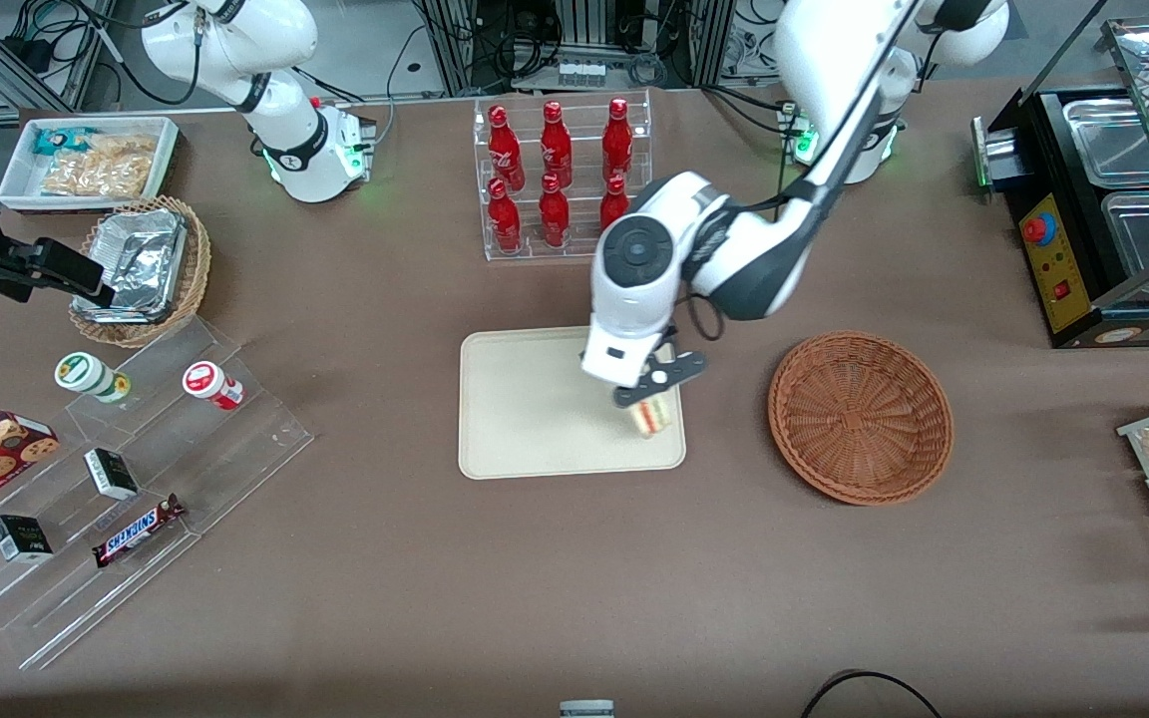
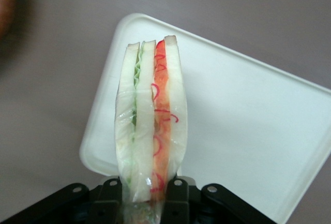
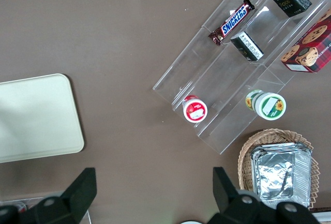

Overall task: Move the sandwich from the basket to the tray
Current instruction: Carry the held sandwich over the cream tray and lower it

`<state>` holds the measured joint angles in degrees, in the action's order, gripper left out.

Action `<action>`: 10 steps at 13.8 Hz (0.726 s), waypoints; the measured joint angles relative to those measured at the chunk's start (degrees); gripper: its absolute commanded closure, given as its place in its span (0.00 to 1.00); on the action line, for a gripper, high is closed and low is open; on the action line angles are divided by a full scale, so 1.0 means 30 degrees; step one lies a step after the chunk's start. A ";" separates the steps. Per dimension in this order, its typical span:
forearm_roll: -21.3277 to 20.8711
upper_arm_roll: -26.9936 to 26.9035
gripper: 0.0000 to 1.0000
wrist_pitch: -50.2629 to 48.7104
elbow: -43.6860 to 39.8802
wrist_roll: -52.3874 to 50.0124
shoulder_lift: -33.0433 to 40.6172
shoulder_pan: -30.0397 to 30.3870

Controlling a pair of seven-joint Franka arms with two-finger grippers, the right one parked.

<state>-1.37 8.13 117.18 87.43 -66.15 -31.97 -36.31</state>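
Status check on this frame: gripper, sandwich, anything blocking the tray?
Gripper shut on sandwich, over the tray at its edge nearest the basket. Basket empty. Tray bare below, nothing in the way.

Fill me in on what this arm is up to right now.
The left arm's gripper is shut on a wrapped sandwich and holds it over the cream tray, above the tray's end nearest the wicker basket. The basket beside the tray has nothing in it, so the sandwich is already out. In the wrist view the sandwich hangs above the tray's corner; whether it touches the tray surface yet cannot be told. The release is what remains.
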 measured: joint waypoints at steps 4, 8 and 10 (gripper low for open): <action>-0.0026 -0.0001 0.70 0.1906 -0.0109 0.1693 -0.1850 -0.1223; -0.0501 -0.0006 0.70 0.2843 -0.0216 0.2896 -0.2691 -0.1594; -0.1197 -0.0004 0.65 0.3107 -0.0217 0.2976 -0.2959 -0.1820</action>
<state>-4.96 8.12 126.51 86.78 -57.22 -40.84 -41.77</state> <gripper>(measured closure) 0.696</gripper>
